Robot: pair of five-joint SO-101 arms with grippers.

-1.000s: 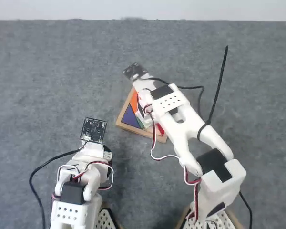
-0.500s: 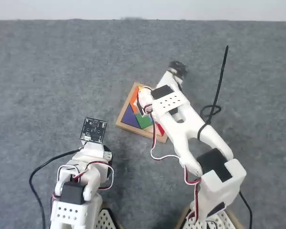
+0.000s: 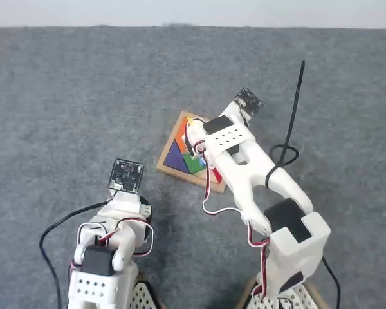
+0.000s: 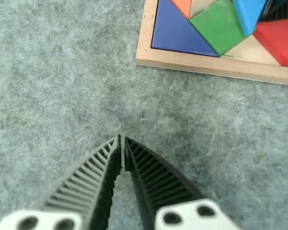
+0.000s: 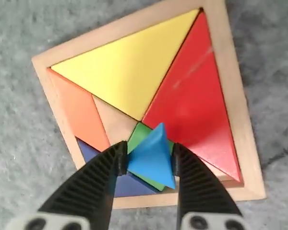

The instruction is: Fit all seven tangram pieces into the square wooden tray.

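- The right gripper [image 5: 147, 154] is pinching a blue triangle [image 5: 151, 162] between its fingers, over the green piece [image 5: 139, 133] in the square wooden tray [image 5: 233, 96].
- The triangle is apparently sitting tilted.
- The left gripper [image 4: 122, 142] is hovering closed and empty over the grey mat [image 4: 48, 72], near the tray.

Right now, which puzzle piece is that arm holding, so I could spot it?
Find the square wooden tray on the grey mat. Above its green piece, the right gripper pinches a small triangle. It is bright blue, paler than the dark blue piece lying flat.
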